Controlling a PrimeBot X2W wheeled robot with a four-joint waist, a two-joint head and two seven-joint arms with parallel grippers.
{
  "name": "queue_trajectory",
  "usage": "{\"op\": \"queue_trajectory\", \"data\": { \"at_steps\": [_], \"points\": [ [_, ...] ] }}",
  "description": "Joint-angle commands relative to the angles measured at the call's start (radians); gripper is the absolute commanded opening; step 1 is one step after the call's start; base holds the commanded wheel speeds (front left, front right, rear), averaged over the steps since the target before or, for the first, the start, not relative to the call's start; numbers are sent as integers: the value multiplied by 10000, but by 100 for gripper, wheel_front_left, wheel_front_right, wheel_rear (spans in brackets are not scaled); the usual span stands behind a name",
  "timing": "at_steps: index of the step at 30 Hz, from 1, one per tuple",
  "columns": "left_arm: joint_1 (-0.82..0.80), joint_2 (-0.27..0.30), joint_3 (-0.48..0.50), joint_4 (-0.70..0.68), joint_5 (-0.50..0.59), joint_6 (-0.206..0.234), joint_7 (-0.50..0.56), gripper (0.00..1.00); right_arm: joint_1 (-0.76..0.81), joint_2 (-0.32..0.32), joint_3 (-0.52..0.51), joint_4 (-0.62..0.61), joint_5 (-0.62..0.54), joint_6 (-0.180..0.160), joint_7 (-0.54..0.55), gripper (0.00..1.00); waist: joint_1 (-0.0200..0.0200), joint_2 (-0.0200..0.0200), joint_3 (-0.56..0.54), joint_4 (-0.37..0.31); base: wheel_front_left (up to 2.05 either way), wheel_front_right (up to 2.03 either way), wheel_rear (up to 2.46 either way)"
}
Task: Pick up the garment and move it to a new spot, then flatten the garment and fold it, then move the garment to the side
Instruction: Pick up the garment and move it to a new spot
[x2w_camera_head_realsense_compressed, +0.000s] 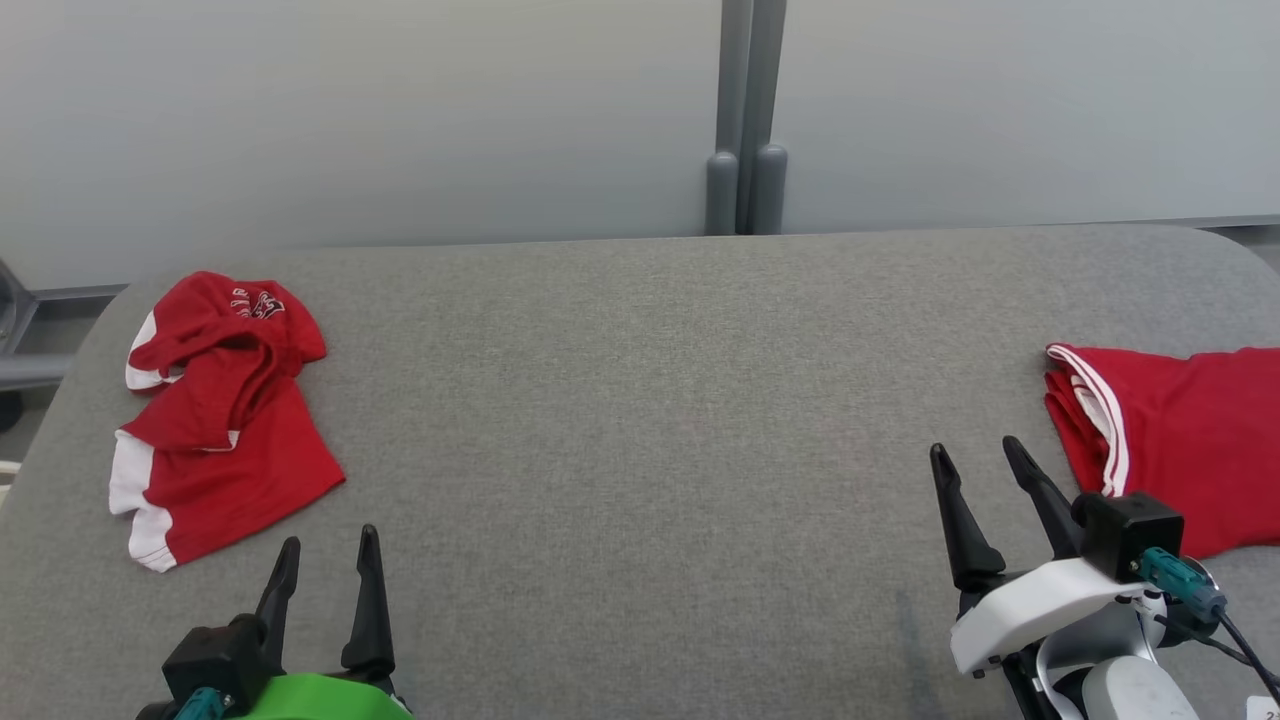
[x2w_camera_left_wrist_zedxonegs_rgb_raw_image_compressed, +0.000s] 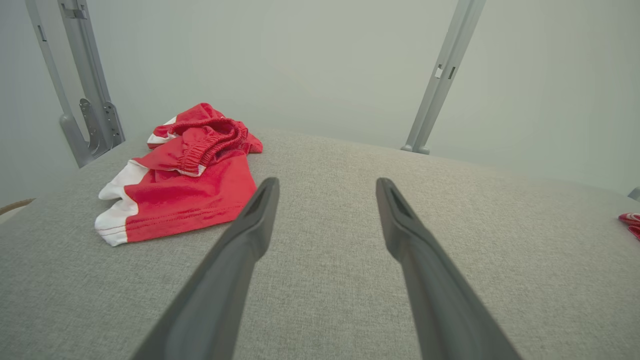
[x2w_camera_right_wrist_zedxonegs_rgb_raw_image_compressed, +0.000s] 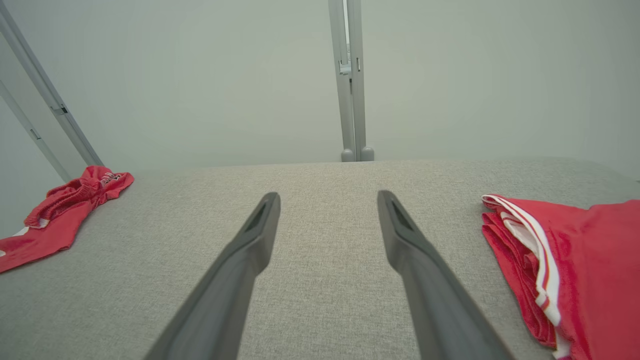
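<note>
Red shorts (x2w_camera_head_realsense_compressed: 225, 420) sit crumpled at the table's (x2w_camera_head_realsense_compressed: 640, 400) left edge; our left gripper (x2w_camera_head_realsense_compressed: 330, 535) and right gripper (x2w_camera_head_realsense_compressed: 973, 445) gape empty, so we reckon grasping comes next.

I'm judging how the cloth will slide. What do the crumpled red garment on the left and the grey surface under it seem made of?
The crumpled red garment looks like thin, smooth knit with a slight sheen, probably synthetic sportswear: soft folds, stitched hem, gathered elastic waistband. The grey surface looks like matte woven cloth, likely upholstery: a fine flecked weave shows.
</note>
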Motion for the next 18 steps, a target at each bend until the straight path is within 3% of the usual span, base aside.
{"op": "queue_trajectory", "data": {
  "at_steps": [1,7,18],
  "points": [
    [-199,-22,-11,-63,80,29,-49,100,-42,-19,-73,-61,-12,-10,-71,100,0,37,7,373,0,0,0],
    [-247,28,33,-85,101,-3,-42,100,-60,-19,-66,-120,-11,-10,-100,100,0,37,37,1424,0,0,0],
    [-50,195,152,-320,40,114,8,100,-175,-17,103,-67,233,-10,-233,100,0,37,54,4425,0,0,0]
  ]
}}
